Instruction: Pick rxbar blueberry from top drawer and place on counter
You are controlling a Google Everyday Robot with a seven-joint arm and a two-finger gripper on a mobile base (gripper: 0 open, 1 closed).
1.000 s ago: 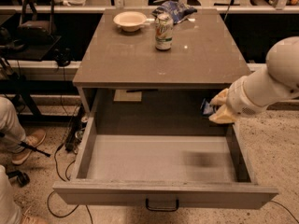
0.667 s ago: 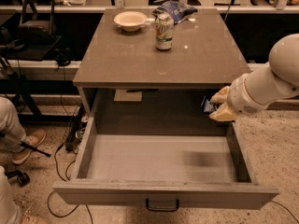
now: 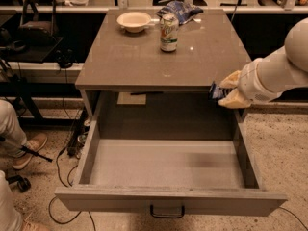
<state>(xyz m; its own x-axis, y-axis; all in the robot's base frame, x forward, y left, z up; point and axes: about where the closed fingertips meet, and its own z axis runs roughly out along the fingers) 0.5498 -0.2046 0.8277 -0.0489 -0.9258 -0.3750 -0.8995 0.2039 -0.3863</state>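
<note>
The top drawer (image 3: 166, 165) is pulled wide open, its grey floor bare, with a black pull handle (image 3: 167, 211) on its front panel. My gripper (image 3: 226, 91) is at the drawer's right rear, just below the counter's front edge, shut on the rxbar blueberry (image 3: 215, 91). Only a small dark blue end of the bar shows between the tan fingers (image 3: 233, 100). The white arm reaches in from the right. The counter (image 3: 144, 57) lies above and behind the drawer.
On the counter stand a white bowl (image 3: 134, 21), a green soda can (image 3: 169, 32) and a blue chip bag (image 3: 179, 9) at the back. A person's leg and shoe (image 3: 26, 148) and cables are on the floor at left.
The gripper with the bar has risen slightly and drifted a little toward the counter's edge; little else has moved.
</note>
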